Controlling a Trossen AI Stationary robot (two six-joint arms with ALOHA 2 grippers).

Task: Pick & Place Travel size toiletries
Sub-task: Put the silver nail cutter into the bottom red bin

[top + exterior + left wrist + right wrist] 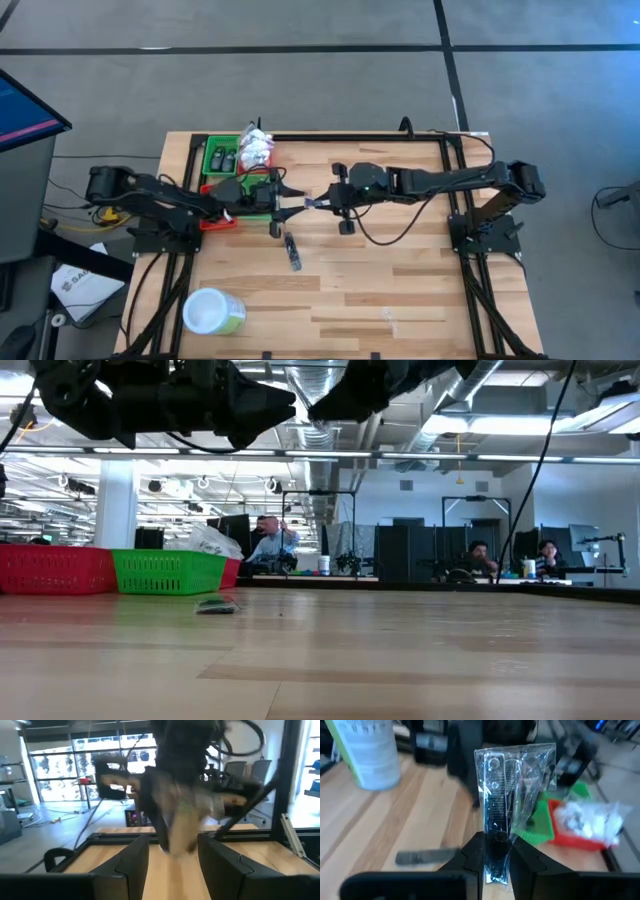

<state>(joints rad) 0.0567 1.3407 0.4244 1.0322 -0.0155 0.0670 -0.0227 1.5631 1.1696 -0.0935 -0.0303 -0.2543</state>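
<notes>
Right gripper (496, 852) pinches clear packet (512, 795); left gripper (172, 857) open.

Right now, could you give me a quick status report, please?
Right gripper shut on clear packet, mid-table. Left gripper open, facing it. One tube on table. Nothing between.

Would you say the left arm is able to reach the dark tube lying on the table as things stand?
Probably yes. The dark tube lies on bare wood just beside the left gripper, which is open, with nothing between them. The right gripper, shut on a clear packet, hangs close by.
</notes>
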